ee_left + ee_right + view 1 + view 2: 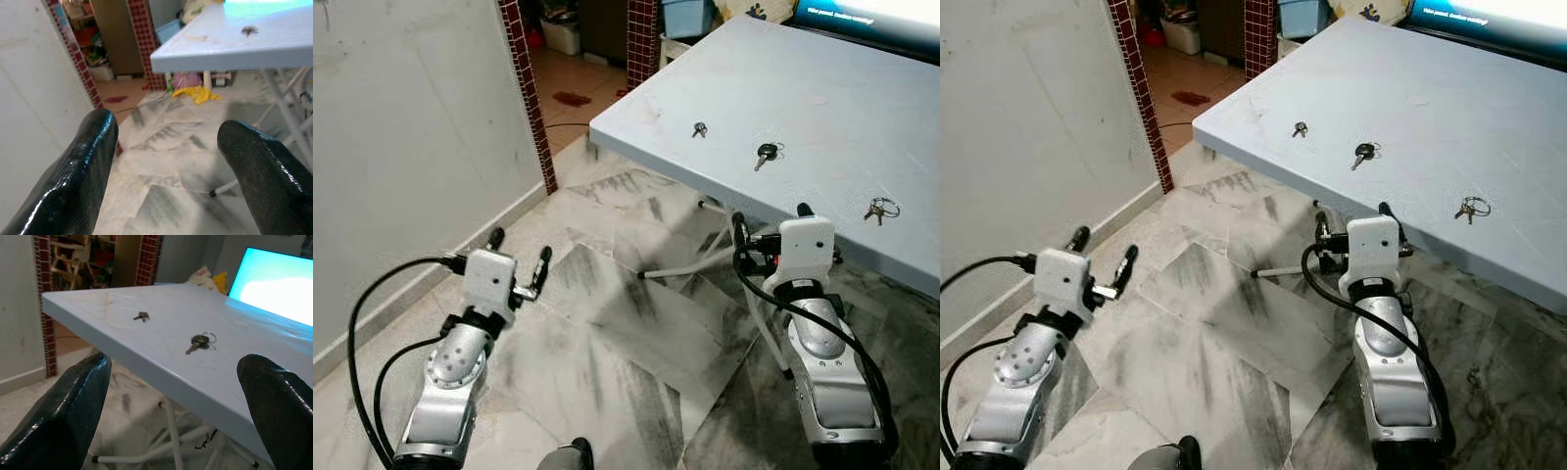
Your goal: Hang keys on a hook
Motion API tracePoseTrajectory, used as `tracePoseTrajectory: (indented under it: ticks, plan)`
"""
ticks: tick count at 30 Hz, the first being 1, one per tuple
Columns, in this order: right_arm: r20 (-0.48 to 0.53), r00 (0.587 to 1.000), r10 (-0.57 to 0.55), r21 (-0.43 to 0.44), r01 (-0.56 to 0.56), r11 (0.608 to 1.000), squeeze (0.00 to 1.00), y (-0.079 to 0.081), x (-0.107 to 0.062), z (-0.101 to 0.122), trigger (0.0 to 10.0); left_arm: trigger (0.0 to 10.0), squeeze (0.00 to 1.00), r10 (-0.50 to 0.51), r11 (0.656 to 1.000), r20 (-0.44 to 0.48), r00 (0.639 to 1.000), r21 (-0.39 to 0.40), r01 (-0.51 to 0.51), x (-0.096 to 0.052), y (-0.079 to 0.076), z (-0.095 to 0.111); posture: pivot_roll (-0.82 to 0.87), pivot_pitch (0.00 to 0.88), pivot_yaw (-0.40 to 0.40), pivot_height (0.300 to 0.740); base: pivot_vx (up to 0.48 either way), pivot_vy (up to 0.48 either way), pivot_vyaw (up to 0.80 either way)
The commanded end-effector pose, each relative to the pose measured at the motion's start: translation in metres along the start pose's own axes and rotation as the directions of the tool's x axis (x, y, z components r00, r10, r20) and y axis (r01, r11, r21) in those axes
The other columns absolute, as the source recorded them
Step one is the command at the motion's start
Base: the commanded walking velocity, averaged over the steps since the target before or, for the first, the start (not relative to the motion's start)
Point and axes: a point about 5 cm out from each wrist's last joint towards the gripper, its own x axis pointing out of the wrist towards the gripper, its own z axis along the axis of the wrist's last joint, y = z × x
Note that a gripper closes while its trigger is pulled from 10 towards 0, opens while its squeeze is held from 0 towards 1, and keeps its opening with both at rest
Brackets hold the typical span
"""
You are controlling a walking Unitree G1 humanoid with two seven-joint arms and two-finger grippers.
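Three sets of keys lie on the light blue table (862, 88): a small key (699, 128) nearest the corner, a black-headed key with a ring (766, 154) in the middle, and a bunch on a ring (879, 210) near the front edge. My right gripper (771, 220) is open, low against the table's front edge, pointing at the black-headed key (199, 342) and the small key (142, 316). My left gripper (520, 250) is open and empty over the marble floor, left of the table.
A white wall (401, 127) runs along the left, ending at a red-tiled pillar (529, 88) by a doorway. White folding table legs (690, 264) stand under the table. A lit screen (871, 20) rests at the table's far side.
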Motion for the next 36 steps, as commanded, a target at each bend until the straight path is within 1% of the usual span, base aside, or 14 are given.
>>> tracePoseTrajectory:
  ticks: [1,2,6,8,10,12,15,18,20,21,23,28,31,36]
  plan:
    - [0.006,1.000,-0.012,0.023,0.011,1.000,0.00,-0.001,-0.002,0.002,10.0,10.0,0.02,0.009,1.000,0.011,1.000,0.000,-0.009,-0.001,0.000,0.004,-0.03,0.145,0.032,0.740,0.000,0.000,0.00]
    - [0.015,1.000,-0.007,0.042,0.006,0.999,0.00,-0.004,-0.003,0.004,10.0,10.0,0.00,0.019,1.000,0.010,1.000,-0.002,-0.019,-0.002,-0.003,0.005,-0.02,0.161,0.040,0.740,0.000,0.000,0.00]
    - [0.014,1.000,-0.014,0.112,0.013,0.994,0.00,-0.012,-0.003,0.001,10.0,10.0,0.00,0.013,1.000,-0.007,1.000,0.005,-0.013,-0.012,-0.012,0.002,-0.02,0.172,0.064,0.740,0.000,0.000,0.00]
    - [-0.013,0.997,-0.078,0.057,0.079,0.995,0.00,-0.019,-0.004,-0.002,10.0,10.0,0.00,0.017,0.999,0.001,1.000,0.031,-0.017,-0.015,-0.012,0.004,-0.03,0.180,0.071,0.740,0.000,0.000,0.00]
    - [-0.015,0.998,-0.064,0.076,0.065,0.995,0.00,-0.019,-0.004,0.002,10.0,10.0,0.00,0.036,0.999,0.004,0.999,0.016,-0.036,-0.013,-0.008,0.006,-0.03,0.175,0.070,0.740,0.000,0.000,0.00]
    - [0.007,0.999,-0.039,0.039,0.039,0.999,0.00,-0.019,-0.002,0.006,10.0,10.0,0.00,0.022,0.999,0.019,1.000,0.035,-0.022,-0.007,-0.005,0.009,-0.04,0.177,0.052,0.740,0.000,0.000,0.00]
    - [0.019,1.000,-0.022,0.049,0.021,0.999,0.00,-0.020,-0.002,0.008,10.0,10.0,0.00,0.003,0.998,0.031,1.000,0.056,-0.005,-0.001,-0.003,0.011,-0.02,0.146,0.028,0.740,0.000,0.000,0.00]
    - [-0.004,1.000,-0.004,0.043,0.005,0.999,0.00,-0.018,-0.002,-0.001,10.0,10.0,0.00,0.016,0.998,0.019,1.000,0.056,-0.017,-0.002,-0.005,0.008,-0.02,0.121,0.053,0.740,0.000,0.000,0.00]
    - [0.007,1.000,0.005,0.047,-0.006,0.999,0.00,-0.017,-0.002,0.002,10.0,10.0,0.00,0.024,0.999,0.012,1.000,0.034,-0.025,-0.002,-0.005,0.008,-0.02,0.121,0.055,0.740,0.000,0.000,0.00]
    - [0.023,1.000,0.004,0.018,-0.005,1.000,0.00,-0.016,-0.001,0.005,10.0,10.0,0.00,0.023,0.999,0.013,1.000,0.037,-0.023,-0.003,-0.005,0.009,-0.03,0.123,0.060,0.740,0.000,0.000,0.00]
    - [0.050,0.998,-0.049,-0.011,0.050,0.999,0.00,-0.021,0.000,0.010,10.0,10.0,0.00,-0.008,0.999,0.003,1.000,0.045,0.008,-0.003,-0.011,0.005,-0.03,0.139,0.061,0.740,0.000,0.000,0.00]
    - [0.047,0.989,-0.142,0.004,0.142,0.990,0.00,-0.030,-0.003,0.012,10.0,10.0,0.00,0.028,1.000,0.032,0.999,0.012,-0.028,0.004,-0.013,0.013,-0.04,0.152,0.067,0.740,0.000,0.000,0.00]
    - [0.007,0.988,-0.152,0.028,0.151,0.988,0.00,-0.030,-0.004,0.007,10.0,10.0,0.00,0.049,0.999,0.030,0.998,-0.001,-0.049,0.006,-0.012,0.013,-0.04,0.159,0.067,0.740,0.000,0.000,-0.14]
    - [0.003,0.989,-0.145,0.009,0.145,0.989,0.00,-0.028,-0.005,0.005,10.0,10.0,0.00,0.064,0.998,0.033,0.997,-0.014,-0.064,0.009,-0.012,0.015,-0.04,0.159,0.066,0.740,0.000,0.000,-0.79]
